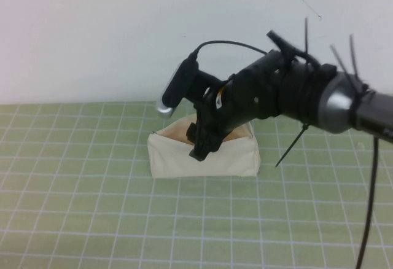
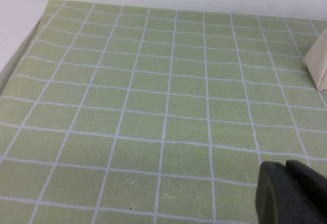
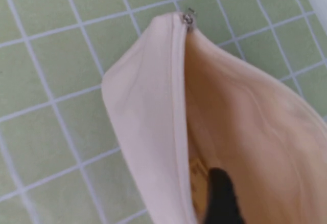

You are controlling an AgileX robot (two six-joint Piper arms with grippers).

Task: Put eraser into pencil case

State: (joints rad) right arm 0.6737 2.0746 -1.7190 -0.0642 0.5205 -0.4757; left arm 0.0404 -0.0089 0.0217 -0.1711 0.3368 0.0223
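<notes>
Eraser [image 3: 196, 179] shows only in the right wrist view, as a small pale-yellow sliver deep inside the pencil case [image 1: 206, 152], near a dark fingertip [image 3: 220, 196]; can't tell whether the finger grips it, just touches it or is clear of it, and its label isn't visible. Pencil case is a cream fabric pouch sitting upright on the green grid mat [image 1: 92, 207] near the back of the table, abt mid-width, mouth open upward w/ beige lining showing. In the right wrist view the pouch [image 3: 148, 116] gapes wide, zip edge running down one side to a small metal zip end [image 3: 188, 17] at the tip. Right arm comes in from the right side of the high view, angled down, w/ right gripper [image 1: 202, 147] above the pouch opening; its tip overlaps the front wall of the case. Fingers are spread apart. Silver-ended wrist camera [image 1: 178, 88] sits above the pouch, cable looping over the arm. Left gripper [image 2: 291, 193] shows only as a dark fingertip edge in the left wrist view, low over bare mat, well apart from the pouch, whose corner [image 2: 318, 63] shows at that frame's edge; it's closed.
</notes>
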